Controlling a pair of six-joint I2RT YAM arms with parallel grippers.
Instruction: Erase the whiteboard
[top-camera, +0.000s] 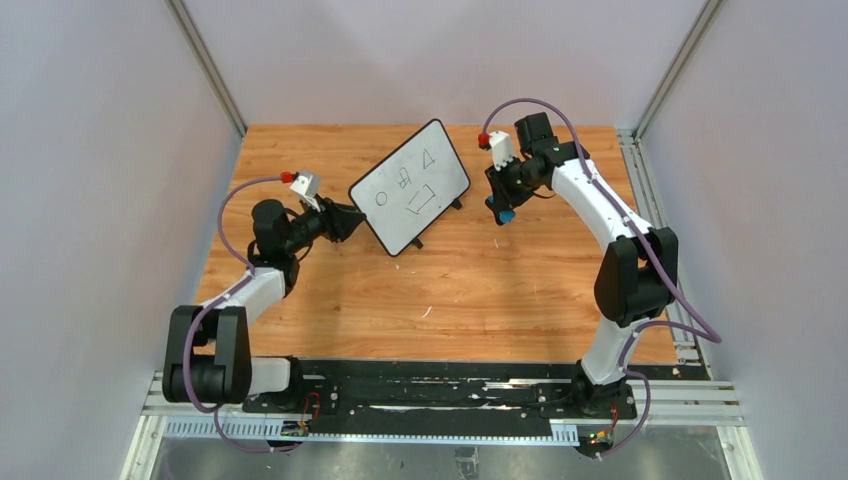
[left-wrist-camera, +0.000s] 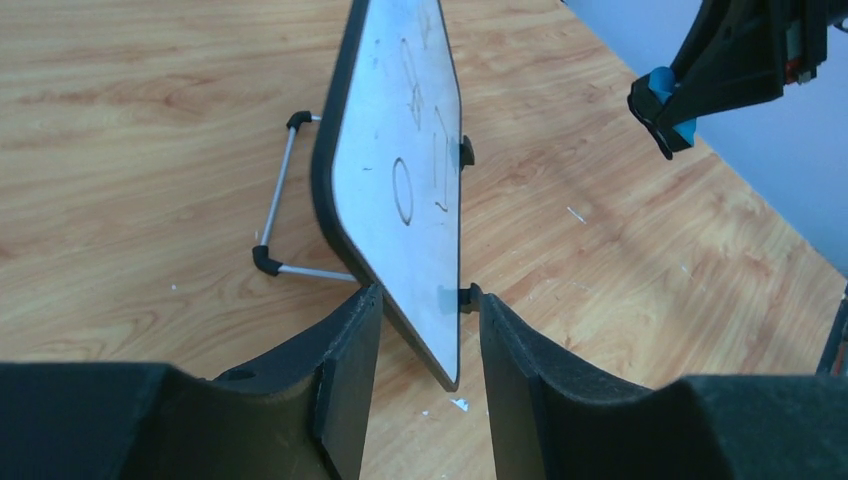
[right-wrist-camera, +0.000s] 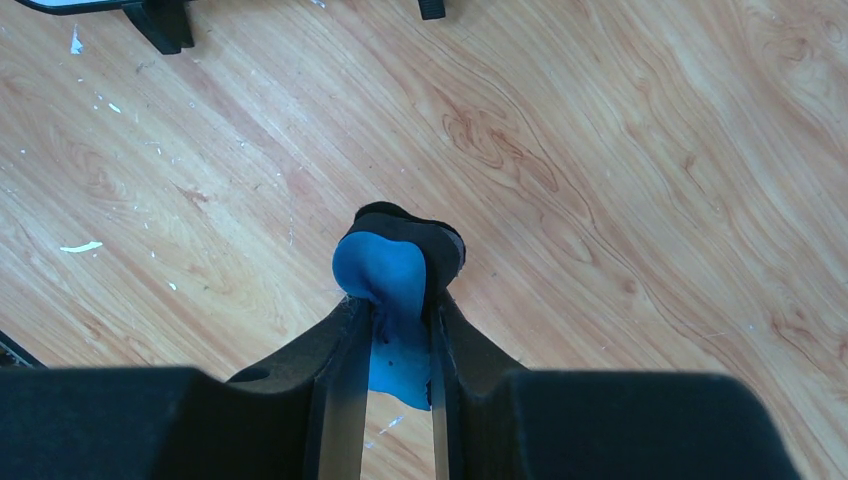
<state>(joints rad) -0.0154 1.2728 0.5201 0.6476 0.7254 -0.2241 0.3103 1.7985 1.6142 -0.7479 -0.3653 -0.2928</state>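
Observation:
The whiteboard (top-camera: 410, 185) stands tilted on the wooden table, bearing several black drawn shapes, among them a circle and a triangle. In the left wrist view the whiteboard (left-wrist-camera: 400, 150) is seen at a steep slant. My left gripper (top-camera: 350, 220) is at its near left corner. There the left gripper (left-wrist-camera: 425, 295) has the board's edge between its open fingers. My right gripper (top-camera: 500, 205) hovers just right of the board, shut on the blue eraser (top-camera: 505, 214). The right wrist view shows the eraser (right-wrist-camera: 385, 270) pinched in the right gripper (right-wrist-camera: 400, 300) above bare wood.
A wire stand (left-wrist-camera: 285, 190) props the board from behind. Two black board feet (right-wrist-camera: 160, 25) show at the top of the right wrist view. Grey walls enclose the table on the left, right and back. Small white specks lie on the wood.

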